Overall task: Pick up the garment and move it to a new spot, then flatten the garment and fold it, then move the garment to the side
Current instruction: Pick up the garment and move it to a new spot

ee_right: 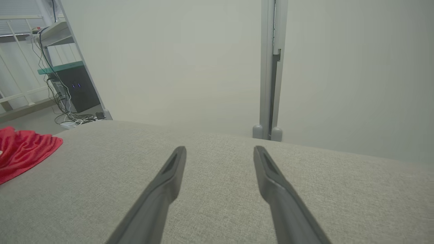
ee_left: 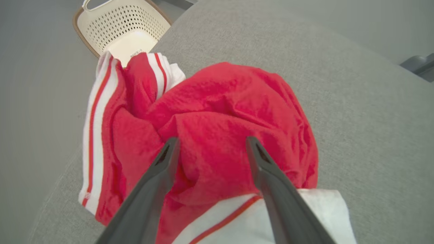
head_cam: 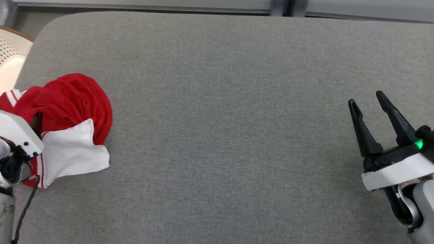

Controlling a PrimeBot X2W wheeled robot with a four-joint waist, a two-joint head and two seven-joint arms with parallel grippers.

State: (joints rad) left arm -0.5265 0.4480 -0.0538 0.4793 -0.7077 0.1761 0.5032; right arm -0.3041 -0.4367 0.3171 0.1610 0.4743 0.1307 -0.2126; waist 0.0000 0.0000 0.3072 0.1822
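The garment (head_cam: 71,101) is a crumpled red and white heap near the left edge of the grey padded surface (head_cam: 237,118). In the left wrist view its red cloth (ee_left: 220,112) bulges up, with white striped parts at the left and a white panel at the bottom. My left gripper (ee_left: 212,140) is open right over the heap, its two fingertips either side of a red fold. My right gripper (head_cam: 366,97) hovers open at the far right, nothing between its fingers (ee_right: 271,183). The right wrist view catches a corner of the garment (ee_right: 23,149) at its left edge.
A cream perforated basket (ee_left: 122,23) with a brown rim stands off the surface just beyond the garment, also at the head view's left edge (head_cam: 10,47). Pale wall panels and a metal post (ee_right: 269,67) rise behind the surface's far edge.
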